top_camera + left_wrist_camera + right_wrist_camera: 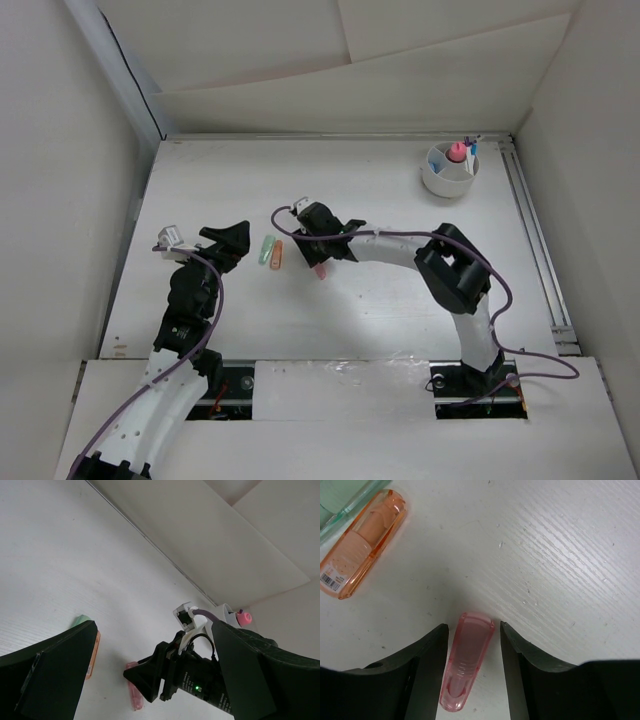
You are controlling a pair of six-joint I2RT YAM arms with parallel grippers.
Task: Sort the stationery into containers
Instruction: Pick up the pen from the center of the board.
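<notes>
- Starting with the right gripper (472, 627): down low over the pink highlighter (467, 665), with one dark finger on each side of it.
- Not actually squeezing it though. Can see a thin sliver of white table (560, 555) on both sides, so calling that loose and straddling, not clamped.
- Finding that pink one flat on the tabletop, lengthwise in the gap between the fingers, roughly mid-table going by the top view.
- Spotting the orange highlighter (362, 545) and the green highlighter (340, 495) right next to each other, both flat on the table. Near the pink one on its left in the top view, but clear of the right fingers.
- Can't say for sure whether orange and green touch or just sit side by side.
- Moving on to the left gripper (154, 627): spread wide and gripping nothing, with the table, the highlighters, the cup and the other arm's wrist visible through the gap.
- Sits just left of the green/orange pair in the top view, pointing toward them.
- Way off near the far right corner: the round white cup (440, 186), well apart from both grippers.
- Holds a pink capped bottle (457, 152) standing upright, plus a few thin pens (470, 148) poking up at the back.
- Too small from up there to tell which compartment has what.
</notes>
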